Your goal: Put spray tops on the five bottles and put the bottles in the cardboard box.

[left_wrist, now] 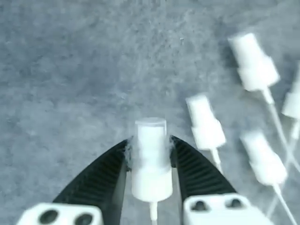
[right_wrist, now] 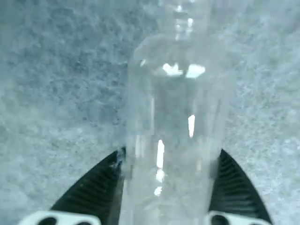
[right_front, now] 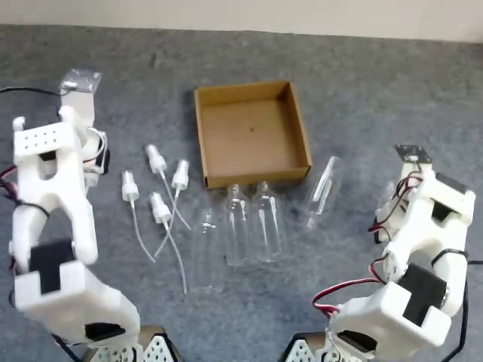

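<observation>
My left gripper is shut on a white spray top, holding it by its sides just above the grey carpet. Several more spray tops with thin tubes lie to its right. My right gripper is open around a clear bottle, at the right side of the table. Three clear bottles lie side by side in front of the open cardboard box. Another bottle lies tilted to the right of the box's front corner.
The grey carpet covers the whole table. The left arm stands left of the spray tops, and the right arm stands at the right edge. Bare carpet lies behind and beside the box.
</observation>
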### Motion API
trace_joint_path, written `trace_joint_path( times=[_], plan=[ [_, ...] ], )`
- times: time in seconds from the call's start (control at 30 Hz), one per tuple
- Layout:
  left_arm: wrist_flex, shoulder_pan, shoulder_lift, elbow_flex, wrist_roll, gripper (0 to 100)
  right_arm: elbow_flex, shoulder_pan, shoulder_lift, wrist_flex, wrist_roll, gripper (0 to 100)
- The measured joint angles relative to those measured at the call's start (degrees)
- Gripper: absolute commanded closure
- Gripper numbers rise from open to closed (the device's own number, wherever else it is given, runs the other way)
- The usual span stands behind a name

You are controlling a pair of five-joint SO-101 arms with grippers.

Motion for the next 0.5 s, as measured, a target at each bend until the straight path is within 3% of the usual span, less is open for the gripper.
trace_joint_path(
  times=[0.3, 0.5],
  plan=[
    [1.1, 6.5, -15.6, 13.7, 2.1, 100, -2.1, -4.7, 0.4, 2.1, -0.1, 64.6],
    [0.5, 11.8, -26.1, 22.2, 5.7, 100, -12.2, -5.3, 5.7, 3.3, -0.4, 67.4]
  ],
)
